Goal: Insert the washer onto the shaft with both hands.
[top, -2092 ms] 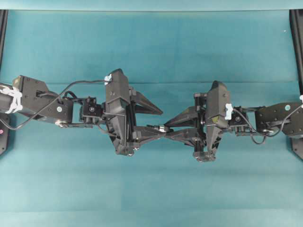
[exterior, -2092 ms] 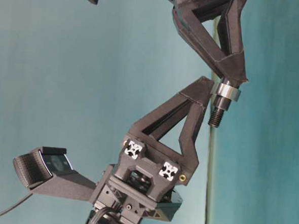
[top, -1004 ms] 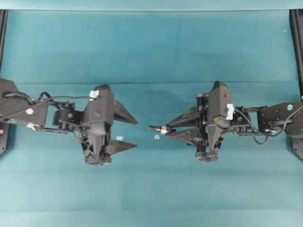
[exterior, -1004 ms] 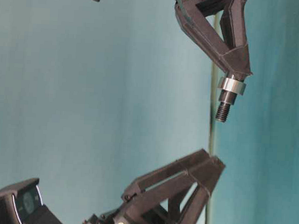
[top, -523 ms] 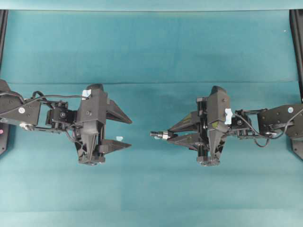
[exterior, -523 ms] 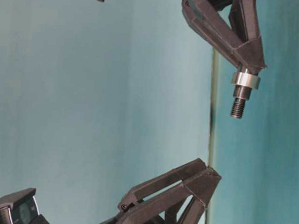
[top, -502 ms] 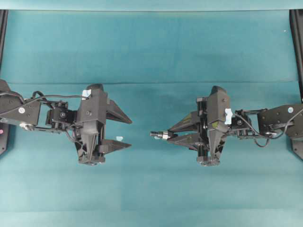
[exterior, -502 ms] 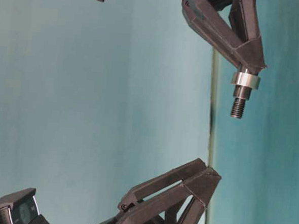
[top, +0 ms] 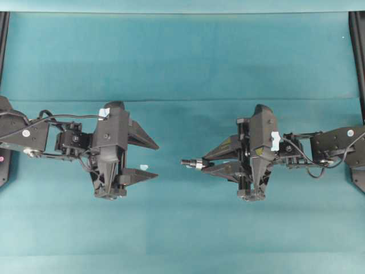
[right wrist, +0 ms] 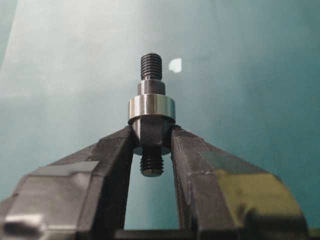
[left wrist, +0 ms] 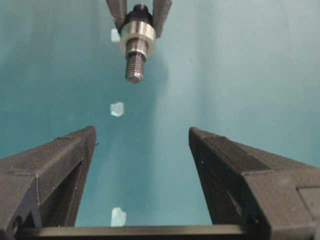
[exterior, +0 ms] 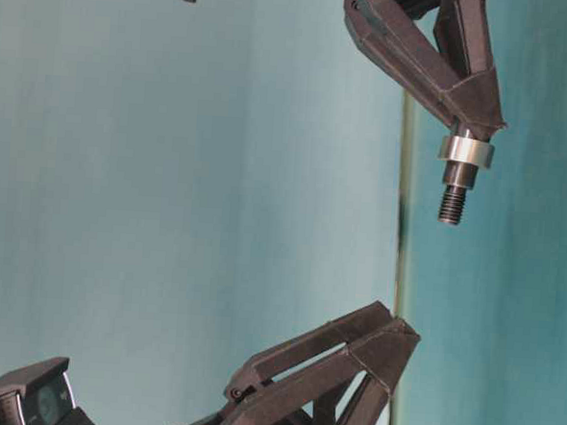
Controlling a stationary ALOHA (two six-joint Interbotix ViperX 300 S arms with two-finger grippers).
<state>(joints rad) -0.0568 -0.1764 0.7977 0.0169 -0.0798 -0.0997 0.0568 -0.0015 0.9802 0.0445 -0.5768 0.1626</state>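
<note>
**Washer seated on the shaft, shaft held clear of the bench**

The right hand (top: pixel 212 164) is clamping the shaft (right wrist: pixel 150 125) between its closed, wedge-shaped fingertips (right wrist: pixel 112 150), gripping the thick dark middle section so that both threaded ends are projecting free. This hold is leaving the forward end exposed toward the opposite arm, presumably so a ring can be slid on along the axis. The washer (right wrist: pixel 151 108), a polished silvery band with a smooth, reflective rim, is sitting around the shaft just ahead of the fingertips, resting against the thicker step; judged from this, the insertion is looking complete. The shaft itself is matte dark grey, stepped, with fine threading at its tip (exterior: pixel 451 203). The left hand (top: pixel 150 160) is standing wide open and holding nothing, well apart from the shaft and facing it, its two black, faceted fingers (left wrist: pixel 55 165) framing the part in the wrist view. Below, the teal bench (top: pixel 182 57) is showing a soft, cloth-like surface with small pale specks (left wrist: pixel 117 109).
</note>
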